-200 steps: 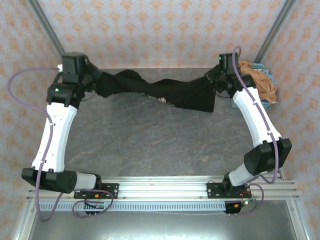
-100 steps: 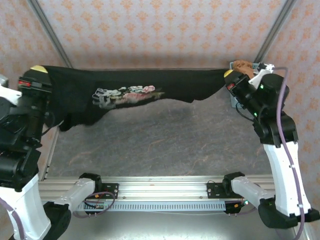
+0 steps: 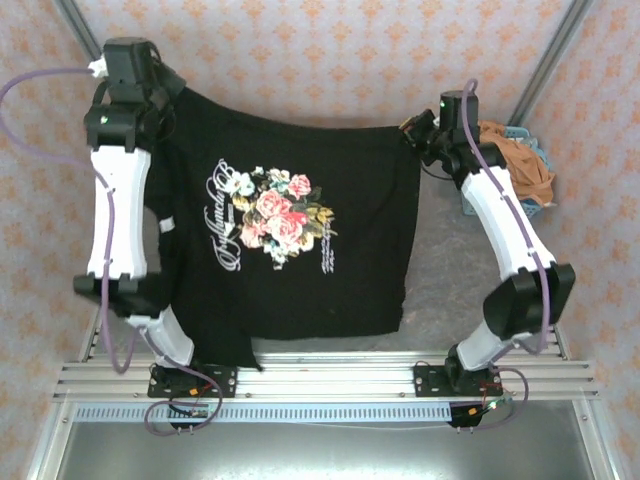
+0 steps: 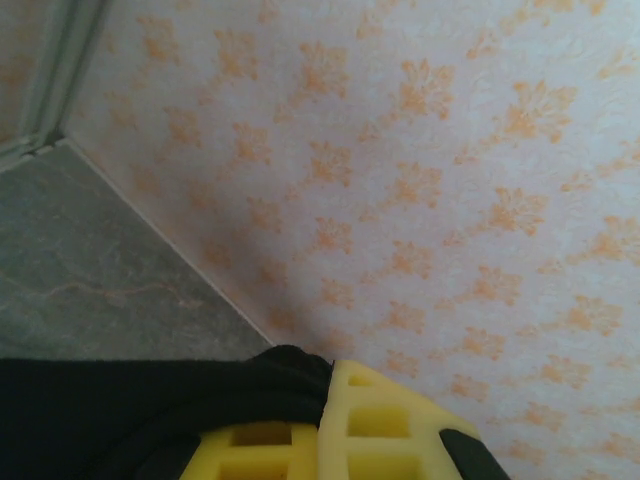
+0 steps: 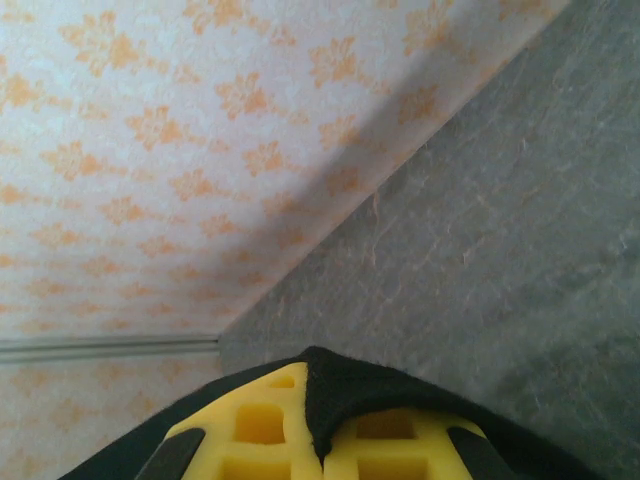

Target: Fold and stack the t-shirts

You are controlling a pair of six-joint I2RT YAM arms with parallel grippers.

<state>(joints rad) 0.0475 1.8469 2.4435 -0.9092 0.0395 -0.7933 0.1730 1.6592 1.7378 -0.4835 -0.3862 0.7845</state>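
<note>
Hanging spread, black tee (image 3: pixel 290 240) clamped at top corners by L gripper (image 4: pixel 325 440) & R gripper (image 5: pixel 322 455).

Top view: from above and behind my bases (image 3: pixel 190 382), looking down on the table (image 3: pixel 455 270). Wrist views: close past my pads (image 4: pixel 400 410), toward the same table and wall (image 5: pixel 150 120).

I hold the black t-shirt (image 3: pixel 290 250) spread between my left gripper (image 3: pixel 168 97) and right gripper (image 3: pixel 411 133). An orange-tan t-shirt (image 3: pixel 517 166) sits in the basket (image 3: pixel 470 207).

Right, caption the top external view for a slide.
The left arm and right arm hold the black rose-print t-shirt spread open; orange t-shirt in basket.
</note>
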